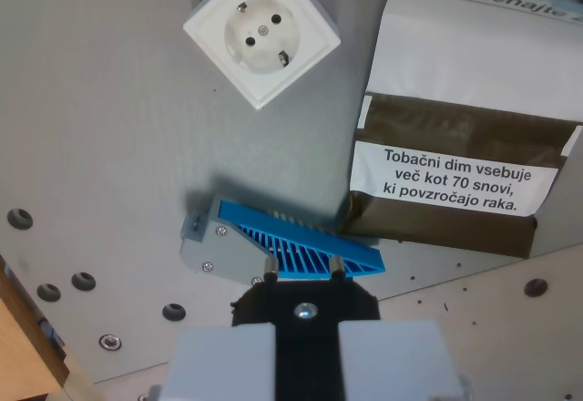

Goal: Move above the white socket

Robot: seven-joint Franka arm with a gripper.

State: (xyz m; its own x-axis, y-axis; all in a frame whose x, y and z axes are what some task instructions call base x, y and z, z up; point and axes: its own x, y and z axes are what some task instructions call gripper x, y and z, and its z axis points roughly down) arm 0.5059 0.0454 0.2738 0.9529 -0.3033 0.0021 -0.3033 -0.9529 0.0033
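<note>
The white socket [261, 32] is a square block with a round two-hole face. It lies on the grey table at the top of the wrist view, turned about 45 degrees. My gripper [306, 351] is at the bottom edge, its two grey fingers [219, 365] shut on a black plug [305, 308] whose two metal pins point up the picture. The socket is well above and a little to the left of the plug in the picture, with a blue ribbed part between them.
A blue ribbed part on a grey mount [273, 241] lies on the table just beyond the plug pins. A large tobacco carton [465, 128] with a white warning label fills the right side. The grey plate [91, 146] has bolt holes at lower left.
</note>
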